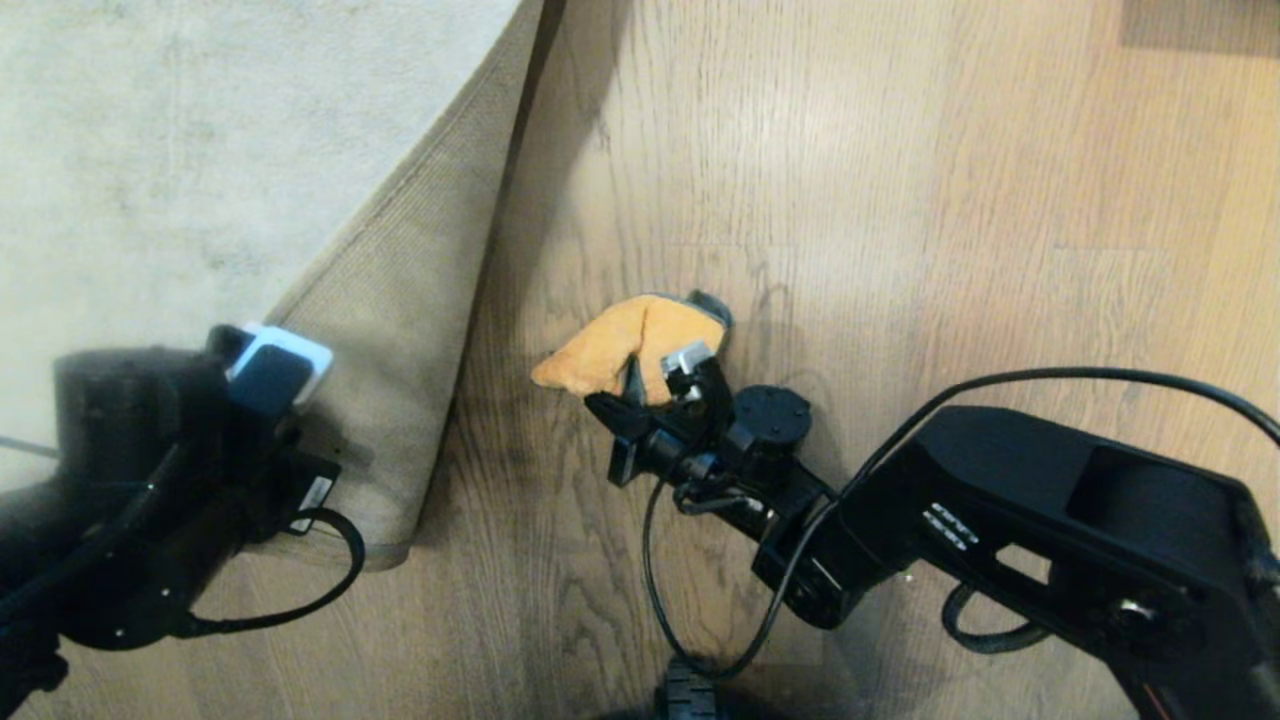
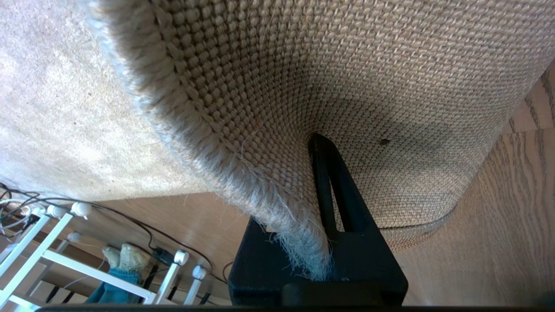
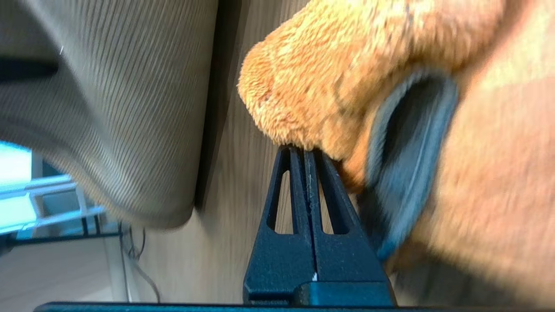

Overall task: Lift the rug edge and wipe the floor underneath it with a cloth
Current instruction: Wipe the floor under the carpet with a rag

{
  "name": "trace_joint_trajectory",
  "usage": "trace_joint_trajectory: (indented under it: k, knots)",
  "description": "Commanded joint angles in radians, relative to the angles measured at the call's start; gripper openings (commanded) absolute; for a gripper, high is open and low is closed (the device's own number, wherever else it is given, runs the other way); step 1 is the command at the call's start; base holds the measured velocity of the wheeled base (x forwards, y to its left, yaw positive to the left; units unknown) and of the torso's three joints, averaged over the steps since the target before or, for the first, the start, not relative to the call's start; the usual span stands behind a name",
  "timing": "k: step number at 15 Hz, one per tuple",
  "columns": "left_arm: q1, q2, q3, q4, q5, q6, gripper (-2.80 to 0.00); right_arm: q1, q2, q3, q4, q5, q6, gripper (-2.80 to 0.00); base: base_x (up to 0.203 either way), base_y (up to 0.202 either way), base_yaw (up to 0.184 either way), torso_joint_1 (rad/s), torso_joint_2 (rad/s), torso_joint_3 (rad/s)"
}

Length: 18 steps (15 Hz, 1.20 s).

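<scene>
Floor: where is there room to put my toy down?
Bare floor lies right of the cloth, past the right gripper. It is crowded between the cloth and the lifted rug edge, which the left gripper holds.

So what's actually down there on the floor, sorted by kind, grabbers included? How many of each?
Rugs: 1, pale grey, its rug edge held up by the left gripper, tan backing showing.
Cloths: 1, the orange cloth, clamped in the right gripper.
Grippers: 2, both shut on what they hold.
Total: 4, all over the wood floor.
</scene>
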Motion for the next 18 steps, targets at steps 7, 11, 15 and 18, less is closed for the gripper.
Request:
trace_joint_trajectory:
  k: [7,11,15,18]
  knots:
    - [0.0,0.0,0.003,-0.003,0.004,0.002,-2.8,-0.042,0.013,-0.296,0.173,0.001,0.0,-2.8,0.0,0.0,0.0,0.0,0.0,0.0]
    - [0.0,0.0,0.005,-0.003,0.004,0.002,-2.8,-0.061,0.025,-0.421,0.26,0.001,0.0,-2.8,0.0,0.0,0.0,0.0,0.0,0.0]
    - [0.0,0.0,0.003,-0.003,0.004,0.002,-2.8,-0.06,0.024,-0.376,0.237,0.0,-0.002,-2.8,0.0,0.0,0.0,0.0,0.0,0.0]
    - [0.0,-0.001,0.003,-0.003,0.004,0.002,-2.8,-0.045,0.005,-0.28,0.181,0.0,-0.002,-2.8,0.0,0.0,0.0,0.0,0.0,0.0]
